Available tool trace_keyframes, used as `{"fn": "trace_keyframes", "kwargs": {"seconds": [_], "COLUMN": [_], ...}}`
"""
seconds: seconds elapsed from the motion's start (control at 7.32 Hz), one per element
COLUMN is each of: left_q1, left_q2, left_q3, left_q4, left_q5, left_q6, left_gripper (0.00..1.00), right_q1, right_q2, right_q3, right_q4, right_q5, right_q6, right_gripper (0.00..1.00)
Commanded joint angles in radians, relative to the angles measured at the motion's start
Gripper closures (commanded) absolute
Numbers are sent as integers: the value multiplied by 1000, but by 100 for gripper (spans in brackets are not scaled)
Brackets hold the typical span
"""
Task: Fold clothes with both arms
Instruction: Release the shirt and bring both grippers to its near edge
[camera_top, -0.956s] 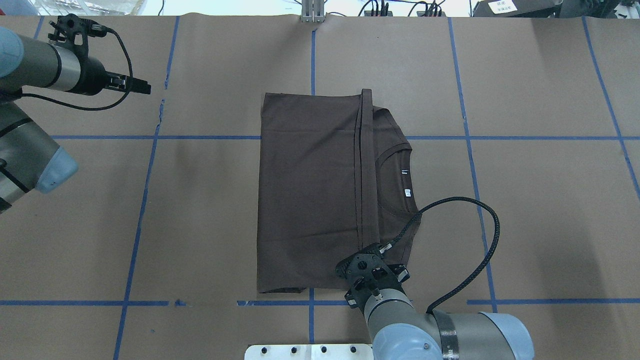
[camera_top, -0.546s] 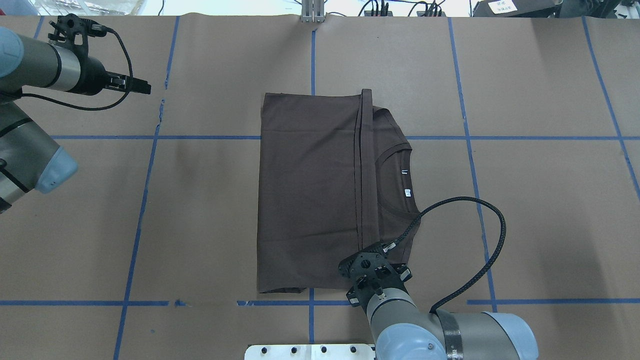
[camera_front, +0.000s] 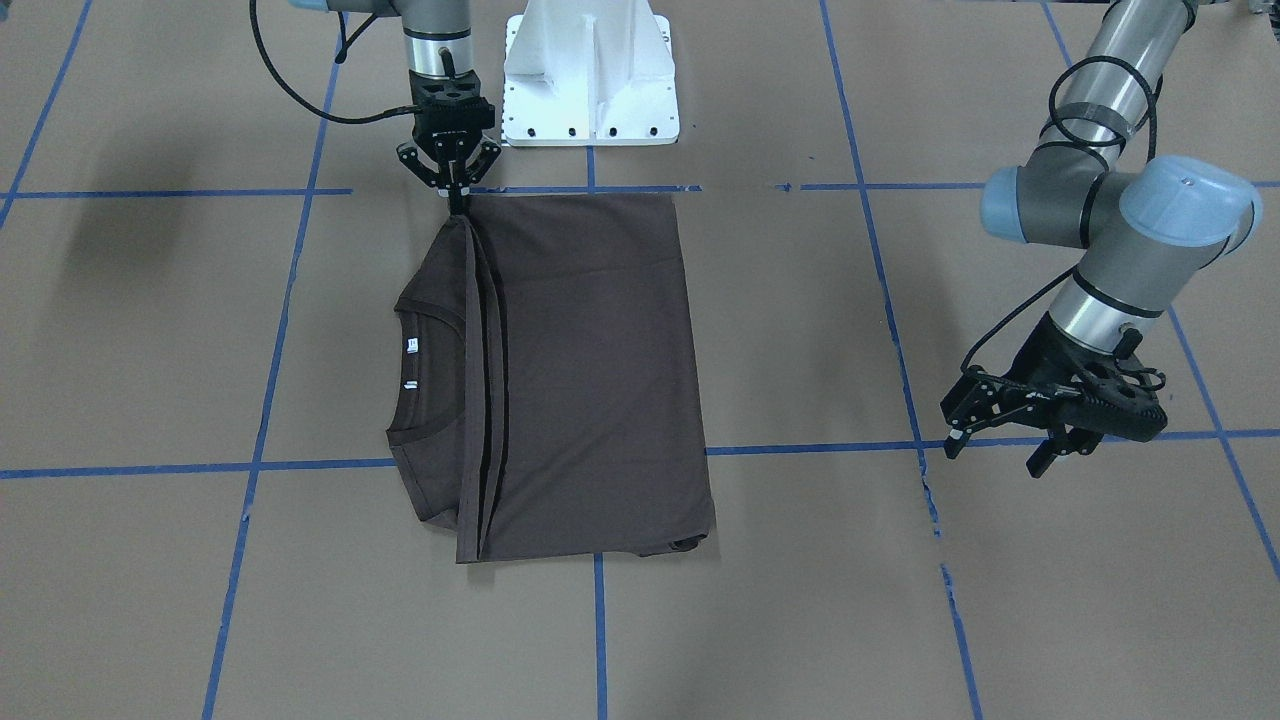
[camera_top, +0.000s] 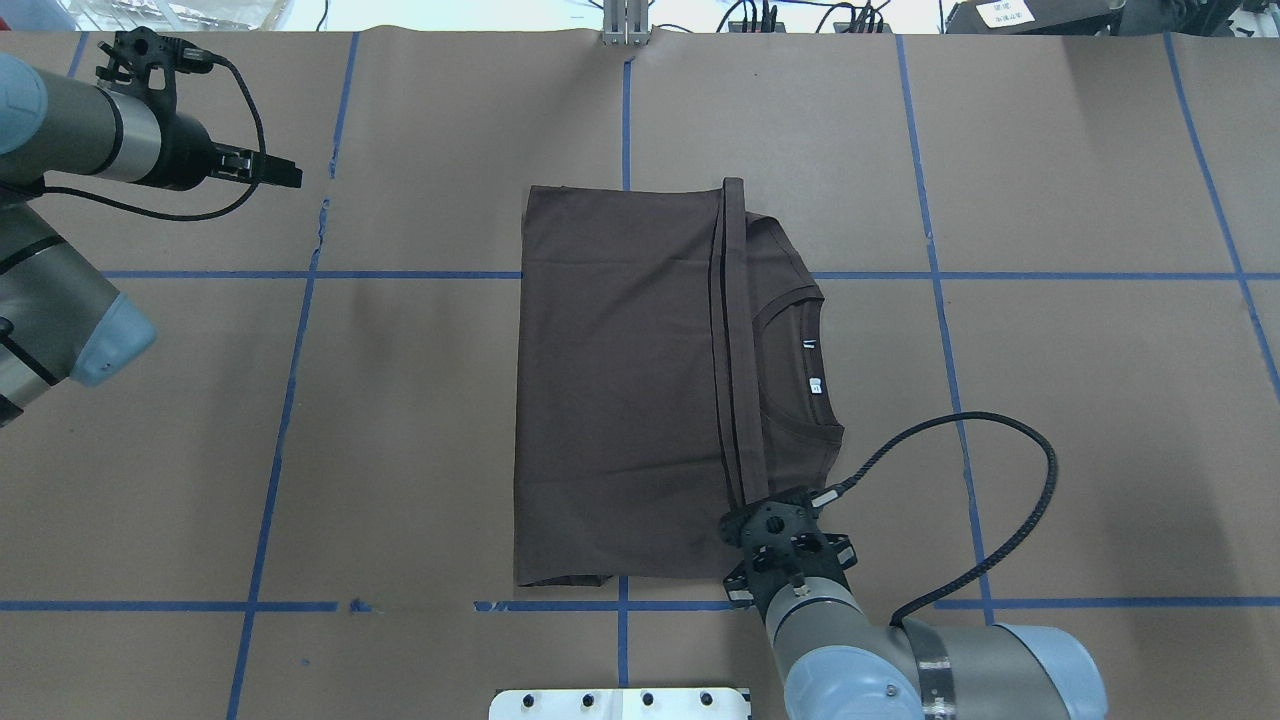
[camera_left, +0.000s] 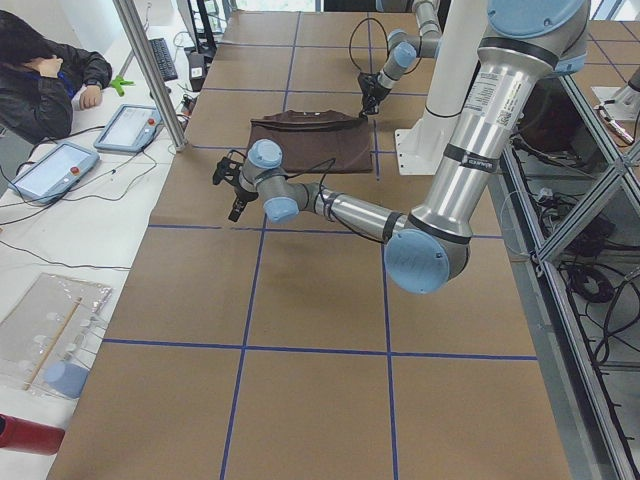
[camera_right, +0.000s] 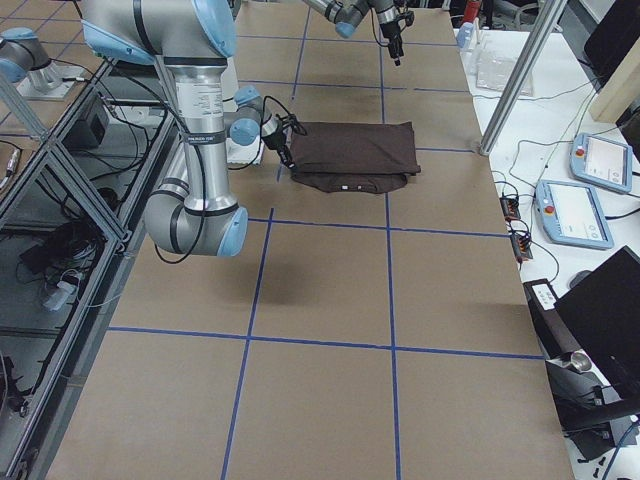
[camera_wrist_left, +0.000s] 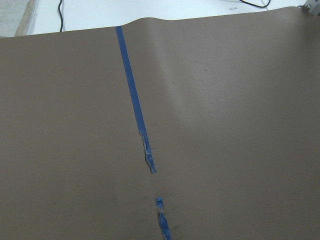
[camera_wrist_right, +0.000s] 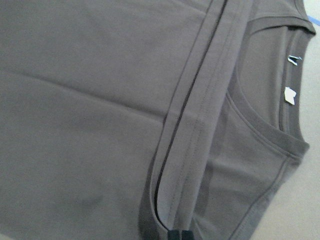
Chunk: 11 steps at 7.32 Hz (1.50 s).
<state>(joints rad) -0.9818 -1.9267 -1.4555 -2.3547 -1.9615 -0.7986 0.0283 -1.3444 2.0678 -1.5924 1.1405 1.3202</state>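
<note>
**Brown-paper desk (camera_top: 1100, 450): right tool (camera_front: 456, 203) pinched on shirt, left tool (camera_front: 996, 452) open and empty**

The desk was covered in brown paper with a blue tape grid (camera_top: 1100, 275). A white pedestal base (camera_front: 590, 70) sat at the robot's edge. The dark brown T-shirt (camera_top: 620, 380) lay flat near desk centre, folded to a rectangle. Its hem band (camera_top: 733, 340) was doubled over just beside the collar (camera_wrist_right: 265, 131), with the collar toward the robot's right.

Right tool: fingers were closed to a point on the end of the hem band, at the shirt corner nearest the base.
- Front view showed the cloth drawn up slightly to the tips.
- Overhead view hid the tips under the wrist.
- Right wrist view showed both fingertips (camera_wrist_right: 172, 235) together at the frame's bottom edge, with the band running up from them.

Left tool: jaws were wide apart and held nothing. It hung above bare paper on the robot's left, well apart from the shirt. Its wrist view showed paper and a tape line with a torn break (camera_wrist_left: 150, 165).

The left side view showed a person (camera_left: 45, 70) seated beyond the desk's far edge, beside two touchscreen pendants (camera_left: 128, 125).

Labels: two white neck tags (camera_wrist_right: 290, 95) sat inside the collar, with print too small to read in any view.
</note>
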Motion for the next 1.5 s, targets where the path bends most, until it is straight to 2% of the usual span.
{"fn": "trace_keyframes", "kwargs": {"seconds": [0.0,0.14,0.27,0.41,0.68,0.82,0.96,1.09,1.23,1.37], "left_q1": [0,0,0,0,0,2,29,97,160,246], "left_q2": [0,0,0,9,9,11,24,67,128,196], "left_q3": [0,0,0,-3,-16,-26,-72,-165,-277,-389], "left_q4": [0,0,0,-2,0,2,5,8,11,12], "left_q5": [0,1,1,0,0,0,3,12,18,76], "left_q6": [-1,-1,-1,-1,-2,-17,-116,-195,-312,-418], "left_gripper": [0,0,0,0,0,0,0,0,0,0], "right_q1": [-22,-25,-27,-28,-22,-1,10,19,36,60], "right_q2": [-41,-42,-42,-35,-30,-42,-79,-129,-162,-160], "right_q3": [14,14,14,17,114,127,126,127,127,120], "right_q4": [0,-1,-1,0,29,160,302,451,516,516], "right_q5": [-5,-5,-4,1,51,97,105,111,110,105], "right_q6": [96,105,109,109,99,102,105,108,111,153], "right_gripper": [100,97,56,1,0,0,0,0,0,0]}}
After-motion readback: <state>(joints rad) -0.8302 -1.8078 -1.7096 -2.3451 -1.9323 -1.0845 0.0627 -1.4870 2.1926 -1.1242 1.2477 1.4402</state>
